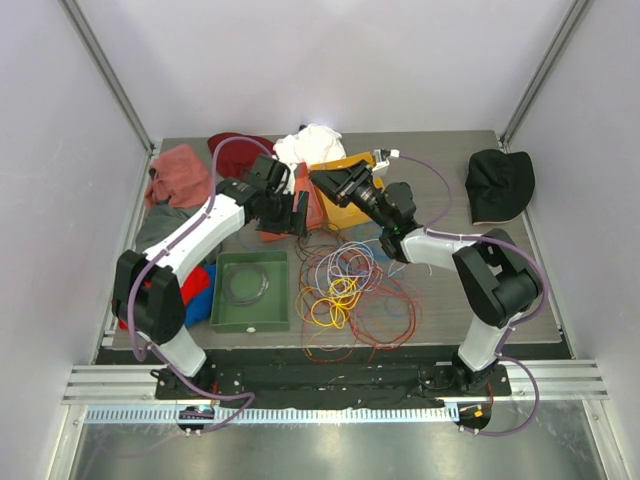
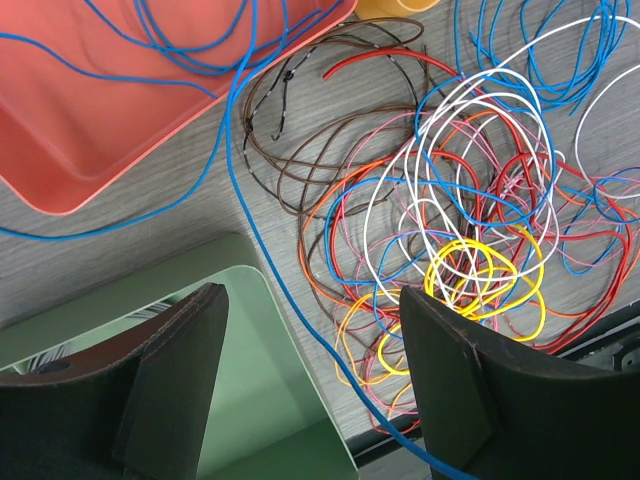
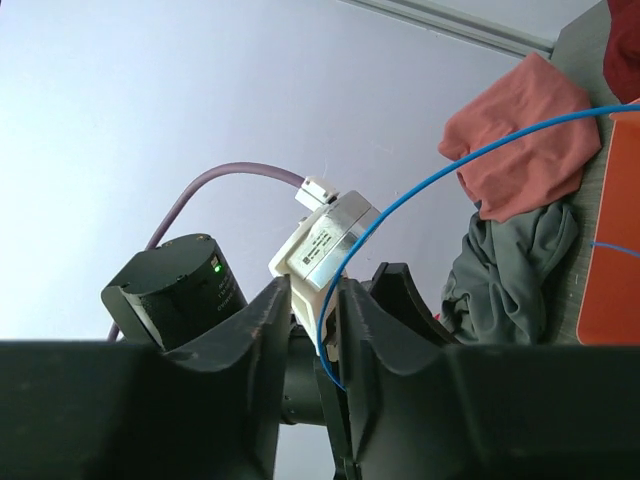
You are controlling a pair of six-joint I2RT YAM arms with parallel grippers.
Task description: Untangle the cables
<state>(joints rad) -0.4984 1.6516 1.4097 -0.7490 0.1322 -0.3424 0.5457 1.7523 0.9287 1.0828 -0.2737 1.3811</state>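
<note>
Three containers sit on the desk. On the left, near the left arm, is a green tray holding one pale coil of cable. Beyond it, between the two wrists, lies a shallow red tray. Loops of a blue cable rest in it, and one strand leaves over its near rim and runs across the desk past the green tray's corner. A yellow-orange bin stands just right of the red tray, partly under the right arm; its contents cannot be made out.

Most of the cables lie in one loose tangle on the bare desk, right of the green tray and close to the near edge. Red, orange, blue, white and pink strands cross there, with a yellow cable bunched in the middle and a brown coil on the far-left side beside the red tray.

The left end effector hangs released over the green tray's right rim, fingers wide apart and gripping nothing. The right end effector points roughly sideways. A blue strand passes through the narrow gap between its fingers and arcs away through the air; whether they pinch it I cannot tell.
</note>
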